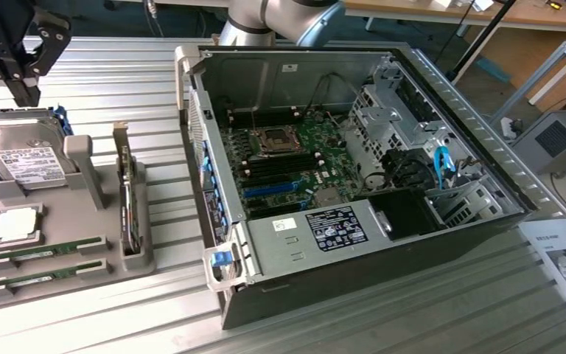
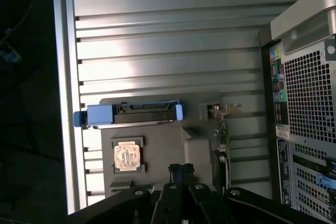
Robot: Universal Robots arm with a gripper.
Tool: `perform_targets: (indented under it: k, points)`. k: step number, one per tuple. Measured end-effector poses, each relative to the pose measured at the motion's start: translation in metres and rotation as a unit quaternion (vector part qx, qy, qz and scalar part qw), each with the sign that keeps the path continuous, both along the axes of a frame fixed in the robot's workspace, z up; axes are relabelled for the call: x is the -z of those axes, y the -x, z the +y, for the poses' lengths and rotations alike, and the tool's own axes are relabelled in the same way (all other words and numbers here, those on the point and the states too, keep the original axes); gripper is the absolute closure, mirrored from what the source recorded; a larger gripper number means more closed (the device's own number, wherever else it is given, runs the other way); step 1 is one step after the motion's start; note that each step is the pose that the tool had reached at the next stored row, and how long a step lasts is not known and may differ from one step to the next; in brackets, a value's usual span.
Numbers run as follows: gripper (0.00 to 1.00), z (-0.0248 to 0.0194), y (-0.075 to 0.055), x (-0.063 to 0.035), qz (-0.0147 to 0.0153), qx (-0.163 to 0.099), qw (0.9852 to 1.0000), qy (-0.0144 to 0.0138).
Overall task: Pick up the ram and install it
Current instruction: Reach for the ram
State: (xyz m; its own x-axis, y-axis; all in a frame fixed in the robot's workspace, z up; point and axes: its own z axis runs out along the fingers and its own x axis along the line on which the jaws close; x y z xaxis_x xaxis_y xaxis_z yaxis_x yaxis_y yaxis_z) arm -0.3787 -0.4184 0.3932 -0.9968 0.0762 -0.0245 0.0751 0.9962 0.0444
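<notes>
A ribbed metal table (image 1: pixel 135 74) spans the frame. The room's wooden desks (image 1: pixel 519 16) stand behind it at upper right, and an open computer case (image 1: pixel 465 118) lies at centre. At lower left a gray fixture (image 1: pixel 91 173) holds a hard drive (image 1: pixel 27 151), and lowest in it the ram (image 1: pixel 45 251) lies slotted beside its twin (image 1: pixel 37 275). The black gripper (image 1: pixel 23 88) hangs at upper left above the hard drive, jaws closed together and empty.

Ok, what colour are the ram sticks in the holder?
Green; ram sticks show best in exterior view.
</notes>
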Motion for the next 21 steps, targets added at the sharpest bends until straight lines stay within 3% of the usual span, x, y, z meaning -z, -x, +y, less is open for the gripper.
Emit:
perform_targets:
  k: [5,9,17,21]
  points:
    - [0.89,-0.0091,0.000,0.0000,0.0000,0.000,1.0000,0.0000]
    - [0.89,-0.0199,0.000,0.0000,0.0000,0.000,1.0000,0.0000]
    - [0.89,-0.0335,0.000,0.0000,0.0000,0.000,1.0000,0.0000]
    - [0.89,-0.0376,0.000,0.0000,0.0000,0.000,1.0000,0.0000]
